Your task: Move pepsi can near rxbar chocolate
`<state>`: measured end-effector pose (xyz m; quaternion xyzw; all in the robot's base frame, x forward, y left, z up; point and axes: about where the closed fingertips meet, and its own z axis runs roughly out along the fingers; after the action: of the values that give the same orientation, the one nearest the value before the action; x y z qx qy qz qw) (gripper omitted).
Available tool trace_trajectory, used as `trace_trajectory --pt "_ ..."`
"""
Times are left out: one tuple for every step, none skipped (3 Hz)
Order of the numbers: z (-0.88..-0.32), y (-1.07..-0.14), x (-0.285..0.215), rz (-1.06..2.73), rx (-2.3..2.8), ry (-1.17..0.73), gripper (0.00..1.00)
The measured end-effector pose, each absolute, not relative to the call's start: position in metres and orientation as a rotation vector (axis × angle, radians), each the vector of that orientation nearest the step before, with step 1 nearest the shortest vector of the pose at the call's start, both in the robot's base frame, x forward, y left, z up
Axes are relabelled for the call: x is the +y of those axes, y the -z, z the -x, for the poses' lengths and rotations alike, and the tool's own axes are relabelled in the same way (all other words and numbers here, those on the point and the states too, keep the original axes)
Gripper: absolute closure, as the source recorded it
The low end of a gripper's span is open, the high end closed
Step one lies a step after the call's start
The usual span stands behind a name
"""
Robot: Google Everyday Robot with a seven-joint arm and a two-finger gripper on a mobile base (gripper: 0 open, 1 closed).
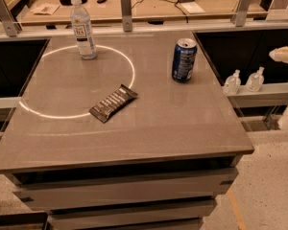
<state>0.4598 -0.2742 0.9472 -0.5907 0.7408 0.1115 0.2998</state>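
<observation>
The pepsi can (184,60) stands upright on the grey table (134,138), toward its back right. The rxbar chocolate (113,103) lies flat near the table's middle, left of and nearer than the can, across the edge of a white ring painted on the top. My gripper (284,54) shows only as pale parts at the far right edge of the view, off the table and well to the right of the can. It touches nothing.
A clear water bottle (83,28) with a white label stands at the back left, inside the ring. Two small pump bottles (244,81) sit on a ledge right of the table. A rail with metal posts (126,4) runs behind the table.
</observation>
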Motion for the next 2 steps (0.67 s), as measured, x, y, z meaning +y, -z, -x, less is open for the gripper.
trace_trajectory --pt "-0.4542 -0.9414 -0.2786 1.491 1.748 -0.468 0.00" --pt "-0.4473 -0.9406 -0.2714 1.347 1.618 -0.623 0.00"
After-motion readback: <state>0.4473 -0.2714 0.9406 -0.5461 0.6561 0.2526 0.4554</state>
